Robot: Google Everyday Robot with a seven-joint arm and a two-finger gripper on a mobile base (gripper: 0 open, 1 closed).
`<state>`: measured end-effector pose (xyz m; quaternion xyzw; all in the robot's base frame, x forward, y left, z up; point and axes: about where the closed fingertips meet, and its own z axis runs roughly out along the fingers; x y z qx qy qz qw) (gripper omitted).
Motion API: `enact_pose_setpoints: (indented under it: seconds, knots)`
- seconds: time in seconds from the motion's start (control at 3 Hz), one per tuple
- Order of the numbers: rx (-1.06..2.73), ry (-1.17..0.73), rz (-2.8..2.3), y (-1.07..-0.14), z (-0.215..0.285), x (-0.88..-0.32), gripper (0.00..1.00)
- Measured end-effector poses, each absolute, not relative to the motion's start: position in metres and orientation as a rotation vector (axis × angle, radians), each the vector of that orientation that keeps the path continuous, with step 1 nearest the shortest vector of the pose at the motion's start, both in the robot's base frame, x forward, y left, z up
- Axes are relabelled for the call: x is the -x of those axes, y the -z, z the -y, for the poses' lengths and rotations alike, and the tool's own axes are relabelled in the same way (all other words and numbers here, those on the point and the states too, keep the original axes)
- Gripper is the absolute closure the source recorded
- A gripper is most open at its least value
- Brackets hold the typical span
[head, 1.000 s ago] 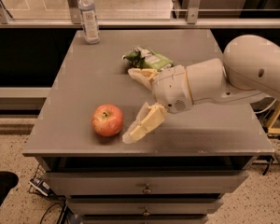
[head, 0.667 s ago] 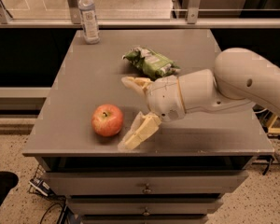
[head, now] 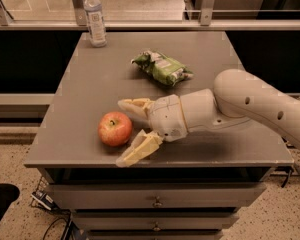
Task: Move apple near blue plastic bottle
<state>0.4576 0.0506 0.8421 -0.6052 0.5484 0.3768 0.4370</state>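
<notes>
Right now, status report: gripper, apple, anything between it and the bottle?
Gripper open, jaws flanking apple, table front left. Apple resting, not gripped. Blue plastic bottle back left corner; green snack bag off right, not in the way.

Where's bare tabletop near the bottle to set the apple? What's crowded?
Bare: the left strip of the table from the blue plastic bottle down to the apple, and between bottle and snack bag. Crowded: front edge, where the open gripper flanks the apple and the arm covers the right.

White rounded arm point(head: 290, 121) — two dark holes point(head: 247, 100) — cream-fingered tool point(head: 121, 133) beside the apple point(head: 113, 128).
</notes>
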Motion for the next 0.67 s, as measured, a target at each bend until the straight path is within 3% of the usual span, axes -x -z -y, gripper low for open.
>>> enact_pose_setpoints:
  seconds: [0.67]
  knots:
    - [1.491, -0.998, -1.306, -0.8405, -0.0614, -0.4552, 0.63]
